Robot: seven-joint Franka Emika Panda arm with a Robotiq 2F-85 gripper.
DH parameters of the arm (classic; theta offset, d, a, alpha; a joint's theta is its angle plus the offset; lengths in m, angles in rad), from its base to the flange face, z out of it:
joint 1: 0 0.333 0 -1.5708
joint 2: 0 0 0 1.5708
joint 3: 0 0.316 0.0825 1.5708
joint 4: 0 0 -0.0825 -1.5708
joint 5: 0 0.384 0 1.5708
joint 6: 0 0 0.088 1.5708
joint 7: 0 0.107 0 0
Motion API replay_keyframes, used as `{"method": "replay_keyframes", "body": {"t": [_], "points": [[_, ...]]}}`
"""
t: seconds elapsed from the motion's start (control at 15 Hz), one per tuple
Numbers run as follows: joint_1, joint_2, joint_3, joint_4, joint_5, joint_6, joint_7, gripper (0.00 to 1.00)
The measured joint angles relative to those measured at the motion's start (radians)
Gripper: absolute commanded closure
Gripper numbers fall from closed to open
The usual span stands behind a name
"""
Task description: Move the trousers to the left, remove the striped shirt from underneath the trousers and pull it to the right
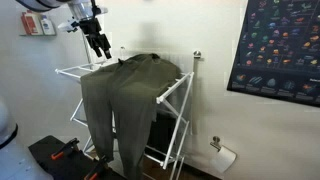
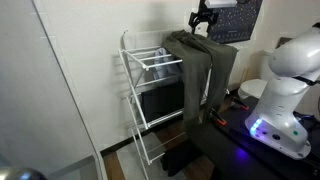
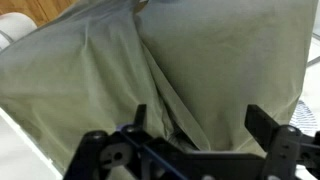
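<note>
The olive-green trousers (image 1: pixel 125 95) hang over the top of a white wire drying rack (image 1: pixel 175 120), their legs dropping down its front; they also show in an exterior view (image 2: pixel 200 70). In the wrist view the trousers (image 3: pixel 170 60) fill the picture. My gripper (image 1: pixel 99 44) hovers just above the trousers' top edge, also seen in an exterior view (image 2: pixel 203 22). In the wrist view the gripper (image 3: pixel 198 118) is open and empty, its fingers apart over the cloth. The striped shirt shows on the rack behind the trousers in an exterior view.
A poster (image 1: pixel 285 45) hangs on the wall beside the rack. The robot's white base (image 2: pixel 285 95) stands on a dark platform (image 2: pixel 235 150). A white wall panel (image 2: pixel 60 90) is near the rack. A small white object (image 1: pixel 222 155) is on the wall.
</note>
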Motion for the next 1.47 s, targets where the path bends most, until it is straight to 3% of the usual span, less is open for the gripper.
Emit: {"method": "replay_keyframes", "body": {"t": [0.67,1.13,1.2,1.27,1.47], "points": [[-0.026,0.057,-0.042,0.059,-0.011,0.039,0.0,0.0],[-0.03,0.267,-0.081,0.173,-0.017,0.081,-0.018,0.0],[-0.03,0.302,-0.084,0.19,-0.017,0.083,-0.018,0.25],[-0.029,0.335,-0.087,0.207,-0.017,0.083,-0.018,0.26],[-0.028,0.412,-0.095,0.257,-0.017,0.087,-0.017,0.51]]}}
